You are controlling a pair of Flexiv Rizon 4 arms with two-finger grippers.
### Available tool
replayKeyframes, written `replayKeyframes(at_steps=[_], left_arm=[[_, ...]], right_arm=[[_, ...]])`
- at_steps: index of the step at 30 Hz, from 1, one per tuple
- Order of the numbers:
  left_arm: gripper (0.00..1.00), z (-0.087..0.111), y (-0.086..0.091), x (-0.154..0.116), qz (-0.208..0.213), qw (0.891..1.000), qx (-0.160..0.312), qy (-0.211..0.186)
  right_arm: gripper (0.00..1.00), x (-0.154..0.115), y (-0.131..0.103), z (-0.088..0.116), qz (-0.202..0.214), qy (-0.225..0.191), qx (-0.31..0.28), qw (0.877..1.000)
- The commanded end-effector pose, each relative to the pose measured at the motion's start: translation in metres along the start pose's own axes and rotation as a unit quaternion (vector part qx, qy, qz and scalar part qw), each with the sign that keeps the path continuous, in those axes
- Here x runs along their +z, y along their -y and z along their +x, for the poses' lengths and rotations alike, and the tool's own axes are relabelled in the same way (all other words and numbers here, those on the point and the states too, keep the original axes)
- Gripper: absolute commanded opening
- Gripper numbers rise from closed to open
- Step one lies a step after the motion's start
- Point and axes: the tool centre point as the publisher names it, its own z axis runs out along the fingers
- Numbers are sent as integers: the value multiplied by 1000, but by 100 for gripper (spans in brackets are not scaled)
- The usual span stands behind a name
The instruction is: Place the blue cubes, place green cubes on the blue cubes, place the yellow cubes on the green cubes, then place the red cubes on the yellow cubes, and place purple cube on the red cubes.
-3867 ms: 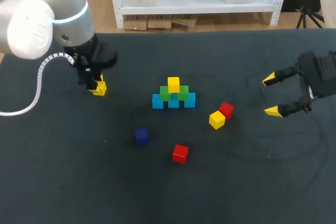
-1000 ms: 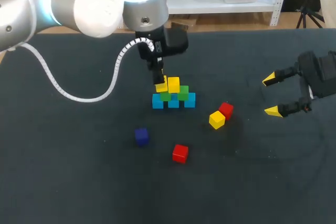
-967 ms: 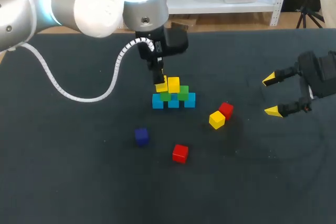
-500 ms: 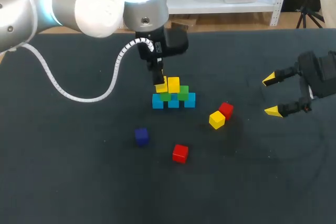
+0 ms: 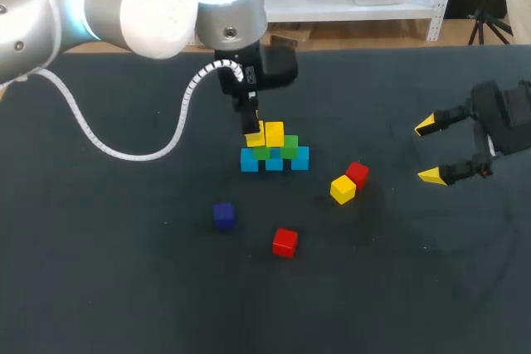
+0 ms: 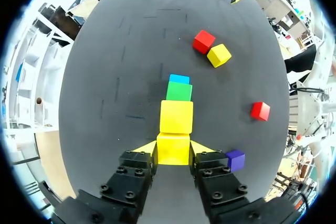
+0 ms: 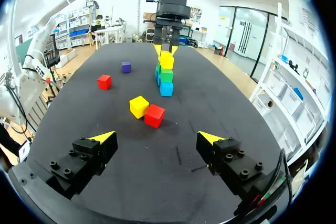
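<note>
The left fingers (image 6: 145, 148) clamp the nearer yellow cube (image 6: 172, 149), which touches the farther yellow cube (image 6: 176, 117) just ahead

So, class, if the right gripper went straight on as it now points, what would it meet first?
Probably the red cube beside the loose yellow cube, ahead of the open right gripper; its height is unclear, so it might pass over them.

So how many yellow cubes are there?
3: a held yellow cube in the left gripper, a stacked yellow cube on the green cubes, a loose yellow cube touching a red cube.
</note>
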Motion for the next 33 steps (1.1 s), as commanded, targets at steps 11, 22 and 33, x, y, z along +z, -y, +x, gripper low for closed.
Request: replayKeyframes(at_steps=[11,22,33], left_arm=[[0,-1,-4,1,4,1000,0,-6],[38,-2,-5,1,3,1000,0,-10],[50,-1,-6,1,2,1000,0,-9]], right_arm=[[100,0,0,0,0,1,-1,1000],[100,0,0,0,0,1,-1,1000],[100,0,0,0,0,1,-1,1000]])
